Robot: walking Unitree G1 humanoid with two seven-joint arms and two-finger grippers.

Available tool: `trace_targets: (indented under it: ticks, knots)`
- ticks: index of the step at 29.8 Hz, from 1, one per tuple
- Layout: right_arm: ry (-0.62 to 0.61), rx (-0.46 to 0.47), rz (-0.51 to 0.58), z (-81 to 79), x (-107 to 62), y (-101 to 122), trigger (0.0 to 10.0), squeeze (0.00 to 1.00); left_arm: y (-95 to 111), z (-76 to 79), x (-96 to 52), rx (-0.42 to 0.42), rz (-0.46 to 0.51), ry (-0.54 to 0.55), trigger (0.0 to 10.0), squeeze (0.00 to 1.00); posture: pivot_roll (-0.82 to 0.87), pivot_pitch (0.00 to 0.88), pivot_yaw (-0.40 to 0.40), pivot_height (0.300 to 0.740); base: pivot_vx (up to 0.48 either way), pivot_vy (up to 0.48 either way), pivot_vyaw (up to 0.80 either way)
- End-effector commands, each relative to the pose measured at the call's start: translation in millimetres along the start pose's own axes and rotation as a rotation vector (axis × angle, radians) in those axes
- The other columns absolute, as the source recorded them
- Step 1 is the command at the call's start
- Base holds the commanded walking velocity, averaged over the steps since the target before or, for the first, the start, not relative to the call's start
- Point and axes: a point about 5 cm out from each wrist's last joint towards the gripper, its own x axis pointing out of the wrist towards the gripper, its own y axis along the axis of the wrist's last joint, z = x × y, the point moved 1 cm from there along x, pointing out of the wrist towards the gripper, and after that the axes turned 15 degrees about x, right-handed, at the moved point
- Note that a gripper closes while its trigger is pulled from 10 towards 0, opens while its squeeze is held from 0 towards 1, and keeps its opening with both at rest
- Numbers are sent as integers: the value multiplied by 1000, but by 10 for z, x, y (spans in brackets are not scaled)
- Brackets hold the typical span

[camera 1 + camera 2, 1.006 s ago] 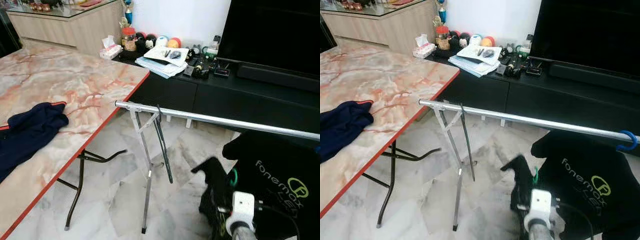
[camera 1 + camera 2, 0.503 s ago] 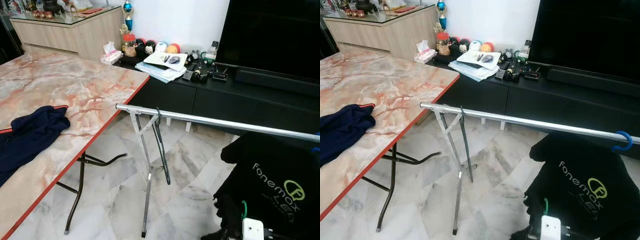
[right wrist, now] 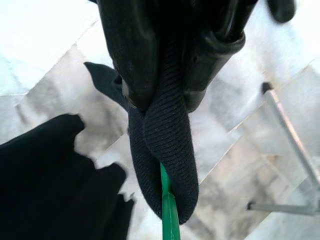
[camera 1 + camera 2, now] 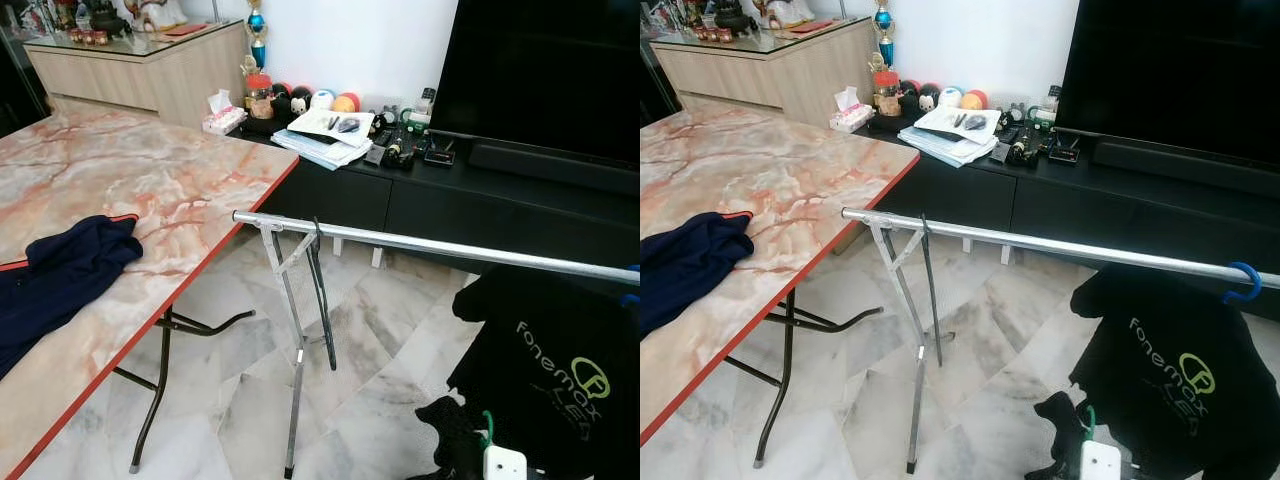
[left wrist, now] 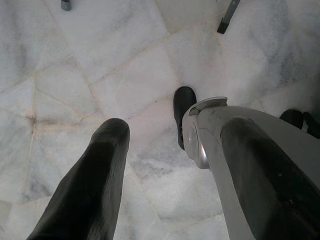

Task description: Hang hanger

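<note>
Right hand point(image 3: 160, 95), seen in its wrist view, is clenched on a fold of black ribbed cloth point(image 3: 167, 165), with a thin green hanger point(image 3: 169, 212) emerging from that fold beyond the fingertips. The hanger's visible part is a slim, straight green rod; its long axis runs on along the line of the fingers, away from the wrist. Its hook and shoulders are wrapped in cloth or cut off at the frame edge, so its full shape cannot be judged. In the head views the same hand sits low at the robot's right, near the frame's lower edge, marked by a white wrist block point(image 4: 503, 464) and a short curl of green point(image 4: 488, 428) against dark fabric.

Just beside it hangs a black shirt point(image 4: 1180, 380) with pale and green lettering, suspended by a blue hook point(image 4: 1243, 283) from a silver rail point(image 4: 420, 245). The rail runs roughly level across the scene on a folding metal stand point(image 4: 295, 340); its right end is cut off.

Left hand point(image 5: 170, 150) points down at the marble floor point(image 5: 100, 75), fingers spread apart and holding nothing.

Further left, a marble-patterned table point(image 4: 170, 190) with a red edge carries a dark blue garment point(image 4: 60, 275).
</note>
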Motion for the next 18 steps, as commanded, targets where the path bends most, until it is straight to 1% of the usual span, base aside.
trace_targets:
  ticks: [1,7,10,12,14,15,18]
  knots:
    - [-7,-5,-20,11,-9,-45,10000,0,-53,-23,-9,0,-23,4,10000,0,-51,54,30,740,0,0,0]
    - [13,8,5,-17,-1,1,10000,0,-48,-17,-7,-1,-25,4,10000,0,-51,62,30,740,0,0,0]
    - [24,-48,27,-17,13,68,10000,0,-43,-12,-6,-4,-23,3,10000,0,-49,65,28,740,0,0,0]
    - [67,-120,32,-70,25,106,10000,0,-39,-10,-5,-8,-22,3,10000,0,-50,66,27,740,0,0,0]
    - [84,-140,31,-91,29,115,10000,0,-37,-10,-4,-7,-22,3,10000,0,-50,69,27,740,0,0,0]
    - [95,-169,30,-103,32,125,10000,0,-34,-8,-4,-11,-20,3,10000,0,-49,70,25,740,0,0,0]
    - [101,-189,31,-112,38,142,10000,0,-32,-7,-3,-13,-20,3,10000,0,-48,71,25,740,0,0,0]
